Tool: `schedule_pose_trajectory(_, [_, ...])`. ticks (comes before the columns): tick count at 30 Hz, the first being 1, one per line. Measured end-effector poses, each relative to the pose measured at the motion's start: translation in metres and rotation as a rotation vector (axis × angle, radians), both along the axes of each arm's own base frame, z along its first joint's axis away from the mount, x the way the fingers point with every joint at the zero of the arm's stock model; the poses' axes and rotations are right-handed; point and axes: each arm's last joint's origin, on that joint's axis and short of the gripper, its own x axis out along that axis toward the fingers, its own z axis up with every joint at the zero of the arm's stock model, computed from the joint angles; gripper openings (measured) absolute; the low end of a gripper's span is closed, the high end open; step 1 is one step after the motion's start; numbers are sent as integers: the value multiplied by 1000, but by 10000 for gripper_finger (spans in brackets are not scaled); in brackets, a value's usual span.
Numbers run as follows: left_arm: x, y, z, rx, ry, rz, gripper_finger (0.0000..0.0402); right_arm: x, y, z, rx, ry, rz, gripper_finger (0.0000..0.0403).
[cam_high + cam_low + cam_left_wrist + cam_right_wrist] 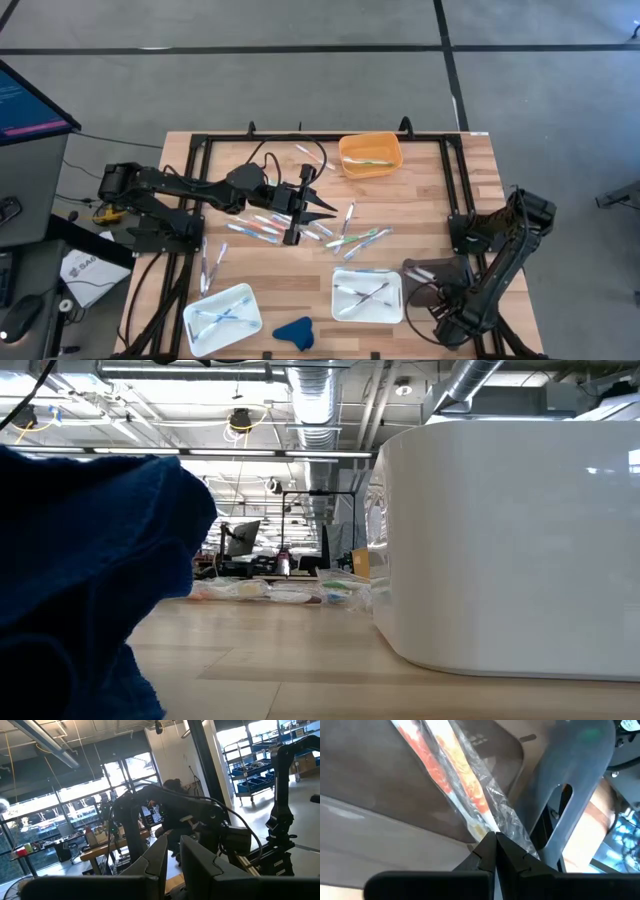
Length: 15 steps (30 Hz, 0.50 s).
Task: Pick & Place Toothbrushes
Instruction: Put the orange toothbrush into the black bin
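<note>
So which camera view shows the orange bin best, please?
The high view shows it best: the orange bin sits whole at the table's far edge, with a toothbrush lying inside. The low view is blocked by a blue cloth and a white tray wall. Neither wrist view shows the bin.

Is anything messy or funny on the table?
Yes. Loose toothbrushes lie scattered every which way mid-table, not in the white trays. A blue cloth lump sits crumpled at the table's front edge, blocking much of the low view.
</note>
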Motion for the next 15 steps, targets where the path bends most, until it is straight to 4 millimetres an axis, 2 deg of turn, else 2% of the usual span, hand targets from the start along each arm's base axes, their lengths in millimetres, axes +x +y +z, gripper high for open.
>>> schedule_pose_trajectory(10, [0,0,0,0,0,0,47,13,-9,-1,15,18,38,0])
schedule_pose_trajectory(15, [0,0,0,0,0,0,47,16,-18,2,-50,34,55,0])
